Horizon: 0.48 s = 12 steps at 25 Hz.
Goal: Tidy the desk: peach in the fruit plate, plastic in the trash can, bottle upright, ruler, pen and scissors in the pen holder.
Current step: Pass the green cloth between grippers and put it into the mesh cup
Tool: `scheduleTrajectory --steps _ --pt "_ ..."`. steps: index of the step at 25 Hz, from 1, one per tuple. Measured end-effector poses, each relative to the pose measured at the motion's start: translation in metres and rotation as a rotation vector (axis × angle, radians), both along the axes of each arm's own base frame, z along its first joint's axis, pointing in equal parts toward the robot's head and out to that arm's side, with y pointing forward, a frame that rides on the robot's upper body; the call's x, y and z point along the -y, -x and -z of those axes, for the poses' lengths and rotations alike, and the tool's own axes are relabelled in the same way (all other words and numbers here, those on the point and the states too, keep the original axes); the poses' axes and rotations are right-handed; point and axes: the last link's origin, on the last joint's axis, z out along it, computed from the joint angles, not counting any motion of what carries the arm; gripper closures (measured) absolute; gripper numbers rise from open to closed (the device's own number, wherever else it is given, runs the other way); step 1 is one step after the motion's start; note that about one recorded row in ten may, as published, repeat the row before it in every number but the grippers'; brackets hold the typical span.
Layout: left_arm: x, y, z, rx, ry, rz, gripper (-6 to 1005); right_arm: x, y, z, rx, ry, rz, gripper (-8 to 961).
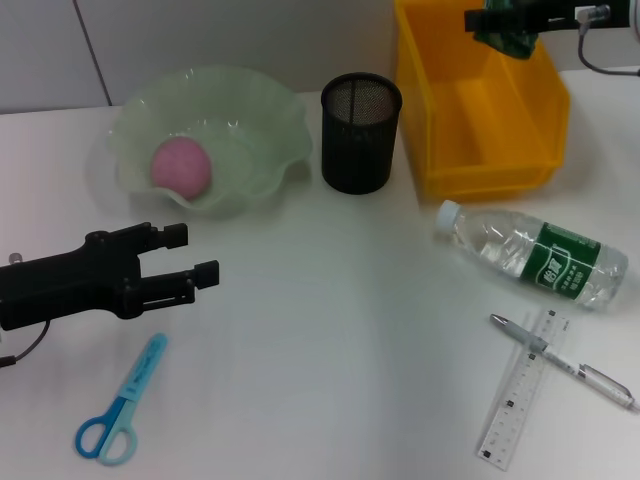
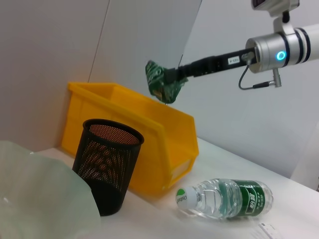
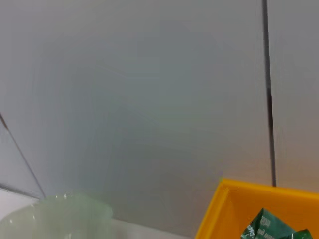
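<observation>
A pink peach [image 1: 182, 165] lies in the pale green fruit plate [image 1: 255, 110]. My right gripper [image 1: 492, 20] is shut on a crumpled green plastic wrapper [image 1: 508, 38] and holds it above the yellow bin [image 1: 445, 110]; the left wrist view shows this gripper [image 2: 175, 75], the wrapper [image 2: 163, 82] and the bin [image 2: 149, 132]. My left gripper [image 1: 197, 254] is open and empty, in front of the plate. A clear bottle [image 1: 535, 258] with a green label lies on its side. A pen [image 1: 562, 360] lies across a clear ruler [image 1: 520, 392]. Blue scissors [image 1: 120, 400] lie at the front left.
A black mesh pen holder [image 1: 360, 130] stands empty between the plate and the bin. The right wrist view shows the wrapper [image 3: 271, 226], the bin's rim [image 3: 224, 204], the plate [image 3: 60, 214] and the grey wall behind.
</observation>
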Motion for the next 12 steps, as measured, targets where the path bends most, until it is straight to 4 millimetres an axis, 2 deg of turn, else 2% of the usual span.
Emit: scheduleTrajectory --steps 5,12 --pt "0.0 0.0 0.0 0.0 -0.001 0.0 242 -0.001 -0.003 0.004 0.021 0.067 0.044 217" --pt "0.0 0.0 -0.001 0.0 -0.001 0.002 244 0.005 -0.004 -0.01 -0.048 0.045 0.039 217"
